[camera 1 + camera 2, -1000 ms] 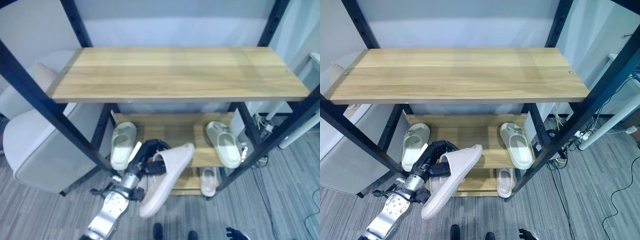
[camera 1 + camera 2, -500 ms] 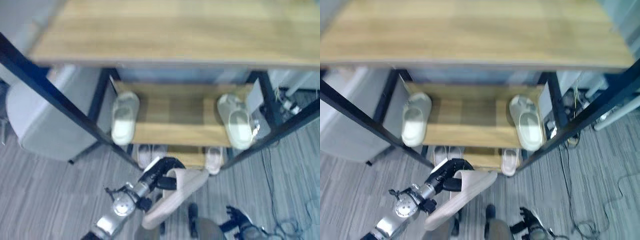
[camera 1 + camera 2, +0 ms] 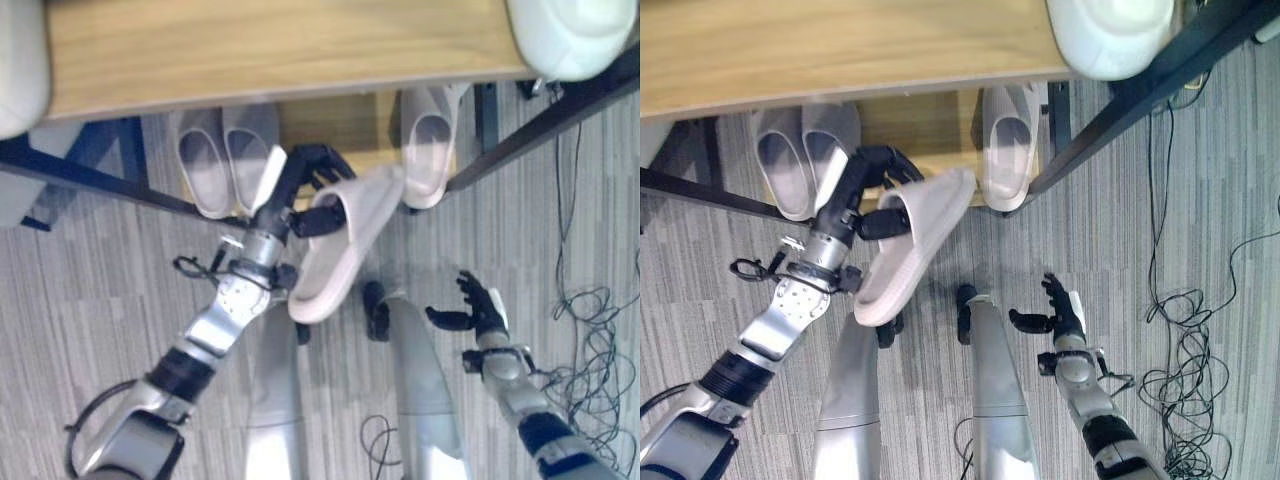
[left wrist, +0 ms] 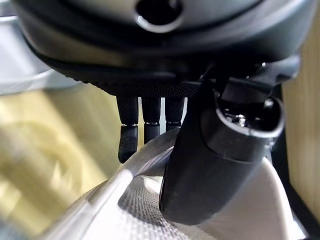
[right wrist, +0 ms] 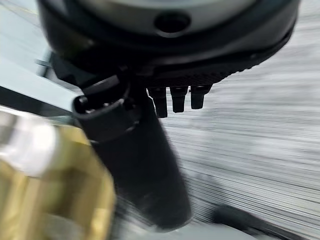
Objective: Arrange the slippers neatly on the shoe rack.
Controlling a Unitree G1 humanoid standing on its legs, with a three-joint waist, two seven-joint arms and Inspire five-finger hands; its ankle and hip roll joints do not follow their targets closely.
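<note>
My left hand has its fingers curled round the strap of a pale pink slipper, thumb pressed into the footbed as my left wrist view shows. The slipper hangs tilted in the air over the grey floor, toe toward 1 o'clock, heel toward 7 o'clock, just short of the bottom shelf of the shoe rack.

Already placed, as far as I can see: a pair of pinkish slippers side by side on the bottom shelf at 11 o'clock from my left hand, and a single matching slipper on the same shelf at 2 o'clock. On the shelf above, one pale green slipper sits at the far 1 o'clock corner.

My right hand hangs low at 4 o'clock, fingers loosely spread, holding nothing.

Judgement: mostly done. Remaining: set the held slipper down beside the single one, in the gap between it and the pair, toe inward and parallel.
</note>
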